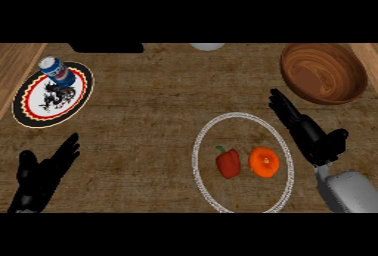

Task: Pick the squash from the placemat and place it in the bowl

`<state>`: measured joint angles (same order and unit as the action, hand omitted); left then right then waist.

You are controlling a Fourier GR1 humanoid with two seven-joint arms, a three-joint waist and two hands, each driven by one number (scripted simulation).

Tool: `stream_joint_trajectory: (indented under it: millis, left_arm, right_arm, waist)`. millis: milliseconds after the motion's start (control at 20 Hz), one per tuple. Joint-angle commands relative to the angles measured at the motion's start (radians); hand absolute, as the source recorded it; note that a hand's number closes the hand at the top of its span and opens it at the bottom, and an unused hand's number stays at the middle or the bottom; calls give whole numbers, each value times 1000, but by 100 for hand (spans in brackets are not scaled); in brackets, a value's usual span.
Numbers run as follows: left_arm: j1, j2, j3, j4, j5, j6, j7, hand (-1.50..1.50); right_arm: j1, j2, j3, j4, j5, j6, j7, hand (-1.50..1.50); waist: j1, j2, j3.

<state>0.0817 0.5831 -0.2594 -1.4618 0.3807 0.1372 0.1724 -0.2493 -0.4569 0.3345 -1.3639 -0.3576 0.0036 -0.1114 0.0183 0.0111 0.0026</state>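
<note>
Head view shows the orange squash lying on the round placemat, just beside a red pepper. The right hand hangs just right of the mat, fingers straight, holding nothing; the left hand rests open near the lower left. Closing in sideways could nudge the squash against the pepper, or catch the pepper instead. The wooden bowl waits beyond

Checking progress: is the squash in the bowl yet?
No. The squash lies on the placemat beside a pepper; the bowl holds nothing.
</note>
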Motion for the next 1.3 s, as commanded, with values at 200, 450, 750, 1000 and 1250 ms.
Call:
stream_joint_trajectory:
  millis: [200,450,750,1000,1250]
  left_arm:
    - [-157,-131,24,-124,-78,127,-124,0]
    - [-158,-190,13,-99,-79,161,-148,0]
    - [-212,-254,-29,-49,-141,185,-192,0]
    - [-250,-242,6,-59,-129,144,-151,0]
    - [-251,-289,-48,-94,-178,206,-106,0]
  right_arm:
    - [79,72,153,-88,193,-191,160,150]
    - [151,137,24,-79,376,-618,21,-150]
    - [377,311,147,-257,503,-839,-245,-150]
    - [403,222,168,-424,747,-947,71,-150]
    - [426,129,127,-602,945,-805,472,-150]
  waist:
    - [-33,-22,-5]
    - [-108,-33,-2]
    - [-60,-16,-3]
    - [-28,-13,-5]
    - [-29,-14,-8]
